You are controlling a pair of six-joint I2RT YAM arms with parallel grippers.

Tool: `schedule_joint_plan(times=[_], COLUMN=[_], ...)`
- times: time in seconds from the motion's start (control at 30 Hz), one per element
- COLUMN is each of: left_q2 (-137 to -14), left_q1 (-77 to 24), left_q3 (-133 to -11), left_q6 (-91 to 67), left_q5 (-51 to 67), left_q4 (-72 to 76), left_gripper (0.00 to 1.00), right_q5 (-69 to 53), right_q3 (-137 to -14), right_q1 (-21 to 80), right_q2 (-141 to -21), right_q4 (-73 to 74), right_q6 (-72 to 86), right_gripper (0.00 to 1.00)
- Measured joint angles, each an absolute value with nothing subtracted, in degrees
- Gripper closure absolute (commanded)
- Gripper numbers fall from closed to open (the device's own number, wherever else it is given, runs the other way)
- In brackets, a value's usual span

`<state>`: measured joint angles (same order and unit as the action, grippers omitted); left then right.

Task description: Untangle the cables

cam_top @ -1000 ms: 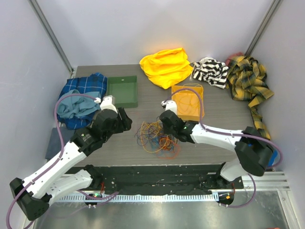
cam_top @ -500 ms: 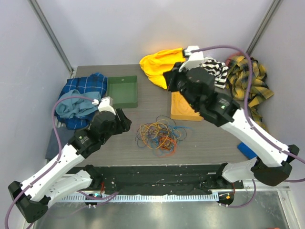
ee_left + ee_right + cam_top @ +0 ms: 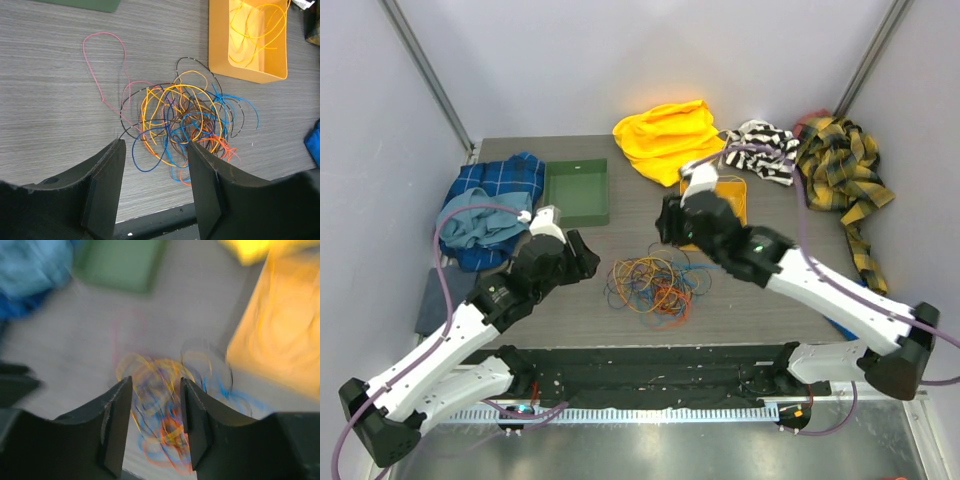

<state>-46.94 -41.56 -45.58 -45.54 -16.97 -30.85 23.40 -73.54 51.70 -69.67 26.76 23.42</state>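
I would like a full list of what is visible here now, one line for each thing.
table: one, grey wood grain, under everything
cables: one tangle, mostly orange, yellow and blue, middle front
pink cable: one, pink, looping out of the tangle
orange tray: one, orange, behind the tangle
yellow cables: a few, yellow, inside the orange tray
green tray: one, green, back left
yellow cloth: one, yellow, back middle
striped cloth: one, black and white, back right
plaid cloth: one, yellow and dark, right corner
blue plaid cloth: one, blue, left
teal cloth: one, teal, on the blue plaid cloth
left hand: one, black, open, beside the tangle
right hand: one, black, open, above the tangle
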Motion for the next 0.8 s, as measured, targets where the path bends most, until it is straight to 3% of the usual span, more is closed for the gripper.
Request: schedule_joint_plan(times=[0.2, 0.4, 0.53, 0.8], left_q2=[-47.4, -58.9, -69.5, -77.8], left_q1=[-41.6, -41.6, -41.6, -41.6], left_q3=[-42.3, -41.0, -41.9, -47.0], left_q6=[-46.5, -47.7, -47.6, -46.2], left_q5=[-16.2, -14.5, -11.8, -10.7], left_q4=[-29.4, -24.6, -21.6, -17.8], left_gripper=[0.44, 0.54, 0.56, 0.58], right_q5=[18.2, 16.7, 16.5, 16.4], right_q3=[-55.2, -54.0, -52.8, -49.0], right_q1=[52.0, 52.2, 52.2, 52.2], right_q2=[-74.2, -74.1, -73.0, -68.4], right_q4=[25.1, 19.0, 16.0, 15.4], right_q6=[28.9, 30.8, 31.3, 31.4], right_gripper=[0.54, 0.55, 0.55, 0.55])
